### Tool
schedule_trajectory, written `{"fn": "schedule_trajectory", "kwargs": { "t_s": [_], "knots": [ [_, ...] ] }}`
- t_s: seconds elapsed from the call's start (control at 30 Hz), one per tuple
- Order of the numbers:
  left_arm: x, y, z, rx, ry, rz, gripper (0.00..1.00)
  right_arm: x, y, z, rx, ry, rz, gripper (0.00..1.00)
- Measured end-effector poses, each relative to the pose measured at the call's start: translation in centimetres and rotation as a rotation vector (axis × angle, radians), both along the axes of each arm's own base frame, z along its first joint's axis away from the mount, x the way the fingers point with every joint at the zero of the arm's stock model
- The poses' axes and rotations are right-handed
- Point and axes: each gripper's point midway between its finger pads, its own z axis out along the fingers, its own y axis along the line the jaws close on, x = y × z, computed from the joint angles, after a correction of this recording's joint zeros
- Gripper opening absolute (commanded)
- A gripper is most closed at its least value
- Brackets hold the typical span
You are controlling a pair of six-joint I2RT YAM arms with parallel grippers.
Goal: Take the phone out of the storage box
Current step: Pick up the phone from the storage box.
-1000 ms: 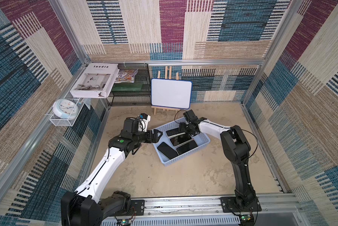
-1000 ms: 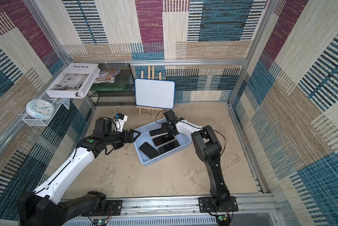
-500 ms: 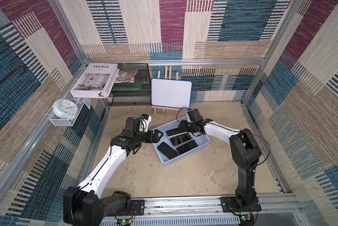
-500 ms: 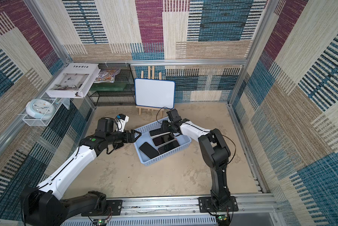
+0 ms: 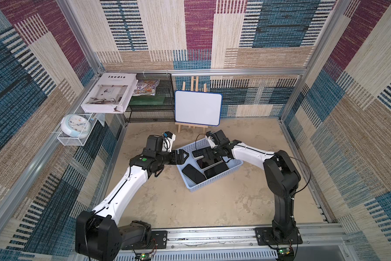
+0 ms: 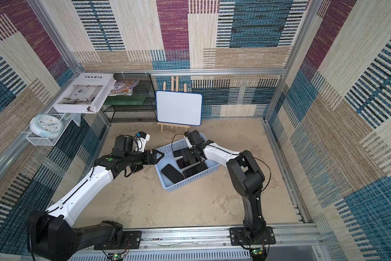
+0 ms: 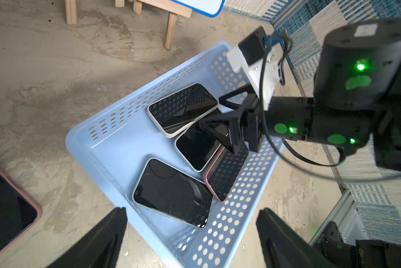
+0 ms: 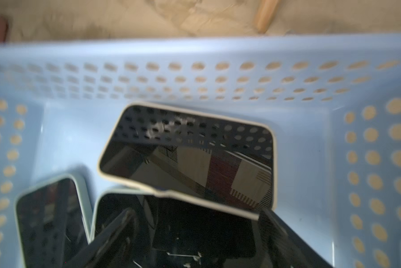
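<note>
The storage box [image 5: 212, 183] [image 6: 191, 178] is a pale blue perforated basket lying at an angle mid-floor. Several dark-screened phones lie in it, overlapping: a cream-cased phone [image 7: 183, 109] [image 8: 190, 155], a white-edged phone [image 7: 197, 146], a pink-cased phone [image 7: 227, 174] and a pale green phone [image 7: 171, 183]. My right gripper [image 5: 207, 156] [image 8: 195, 234] hangs open inside the box, low over the white-edged phone and beside the cream one, holding nothing. My left gripper [image 5: 185, 156] [image 7: 191, 215] is open at the box's left corner, its fingers well above the box.
Another pink-cased phone [image 7: 7, 199] lies on the floor beside the box, near my left gripper. A whiteboard on a wooden easel [image 5: 198, 110] stands just behind the box. A black mesh rack [image 5: 149, 106], a book [image 5: 109, 95] and a clock [image 5: 75, 123] sit at the back left.
My right gripper's jaws have spread wider over the phones and its elbow has swung out to the right. The left arm has hardly moved.
</note>
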Motion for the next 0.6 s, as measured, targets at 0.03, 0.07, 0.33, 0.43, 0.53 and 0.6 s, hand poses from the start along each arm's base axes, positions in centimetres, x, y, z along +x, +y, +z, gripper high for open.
{"fn": "schedule_trajectory", "kwargs": {
  "t_s": [0.03, 0.07, 0.33, 0.43, 0.53, 0.6],
  "knots": [
    [0.0, 0.0, -0.2, 0.003, 0.010, 0.000, 0.93, -0.9, -0.1, 0.0, -0.026, -0.031, 0.060, 0.85],
    [0.0, 0.0, -0.3, 0.006, 0.015, 0.002, 0.93, -1.5, -0.3, 0.0, -0.046, -0.056, 0.104, 0.85],
    [0.2, 0.0, -0.5, 0.009, 0.023, 0.003, 0.93, -3.0, 2.7, 1.0, -0.100, -0.264, 0.440, 0.82],
    [0.2, 0.0, -0.5, 0.009, 0.023, 0.003, 0.93, -2.5, 4.2, 0.7, -0.123, -0.310, 0.503, 0.82],
    [0.3, 0.1, -0.5, 0.015, 0.023, 0.009, 0.93, -2.2, 5.7, 0.6, -0.123, -0.340, 0.546, 0.82],
    [0.3, 0.3, -0.5, 0.020, 0.018, 0.015, 0.93, -1.9, 6.5, 0.8, -0.115, -0.362, 0.554, 0.83]
  ]
}}
